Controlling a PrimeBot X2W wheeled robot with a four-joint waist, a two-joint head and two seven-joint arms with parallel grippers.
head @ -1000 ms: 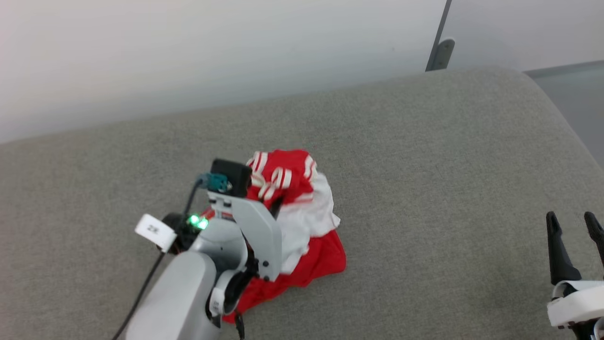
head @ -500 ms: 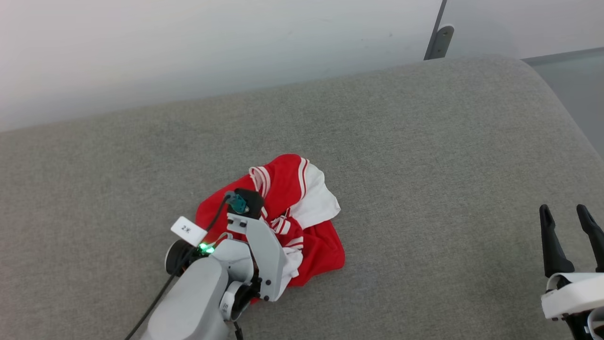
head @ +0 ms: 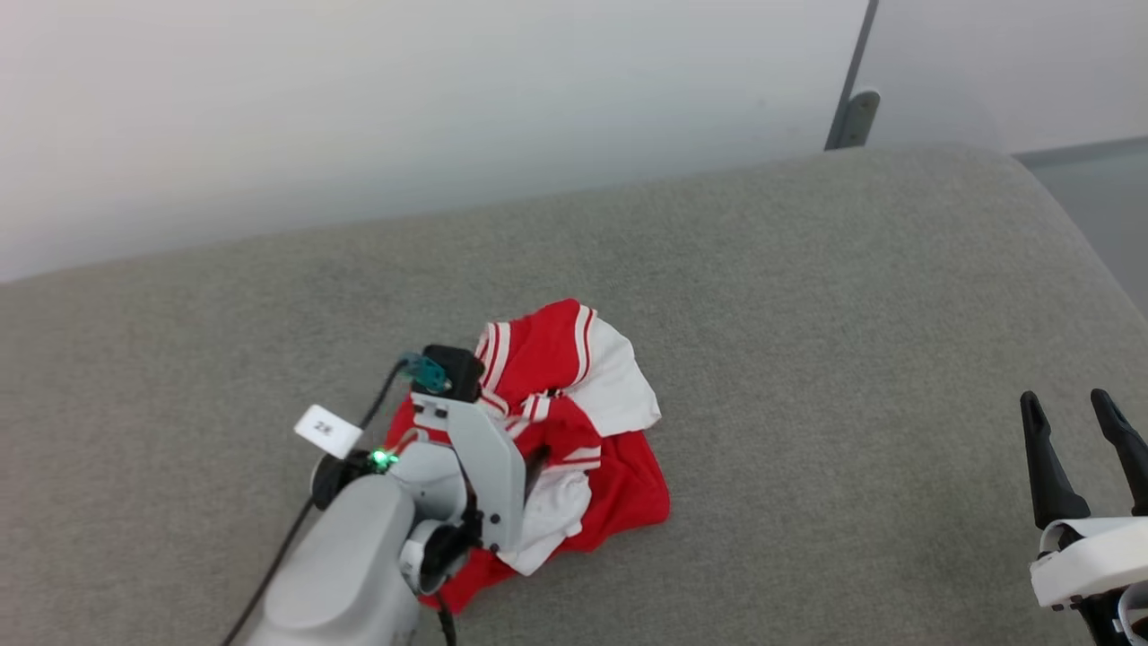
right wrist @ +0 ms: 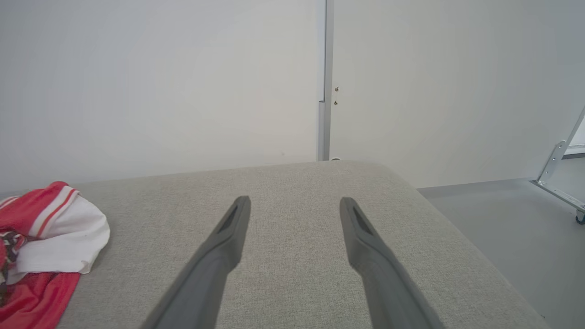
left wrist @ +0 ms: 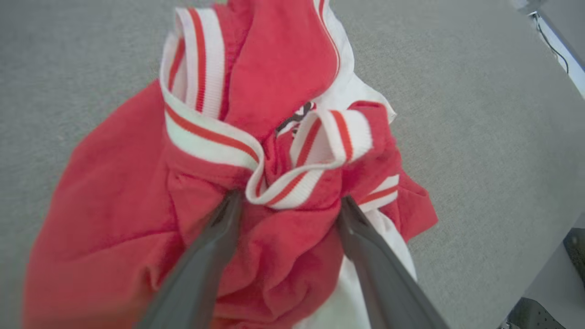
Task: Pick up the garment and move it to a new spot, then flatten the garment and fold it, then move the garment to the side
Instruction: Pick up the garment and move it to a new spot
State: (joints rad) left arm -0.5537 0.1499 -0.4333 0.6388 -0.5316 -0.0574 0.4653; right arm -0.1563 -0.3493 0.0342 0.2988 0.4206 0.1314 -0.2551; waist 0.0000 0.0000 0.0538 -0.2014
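Near left: left gripper [left wrist: 290,196], fingers spread wide. Straddles a bunched red fold of the garment [head: 628,493], tips sunk among the creases, pinching nothing. Near right: right gripper [head: 1065,399], likewise spread and holding nothing, well apart from the cloth, over the grey cushion [head: 807,314].

Just beyond the left wrist: garment in a crumpled heap, left of the cushion's middle. Shows red over white, striped ribbed trim twisted on top, one white panel flopped out to the right.

Likely trouble from here:
- On pulling back: a fingertip catching the looped striped trim between the fingers, dragging the heap along or tightening the tangle.
- On closing over this knot: several layers gripped at once, lifting a ball instead of an edge and leaving nothing to flatten.
- On choosing a fold: no hem or corner plainly on show, hence a wrong pick and more twist.
- On tugging with one gripper alone: the whole heap sliding across the cushion rather than spreading.

Farther off: rounded far-right cushion corner, a possible drop-off for cloth spread too far that way, then the pale wall [head: 448,108].
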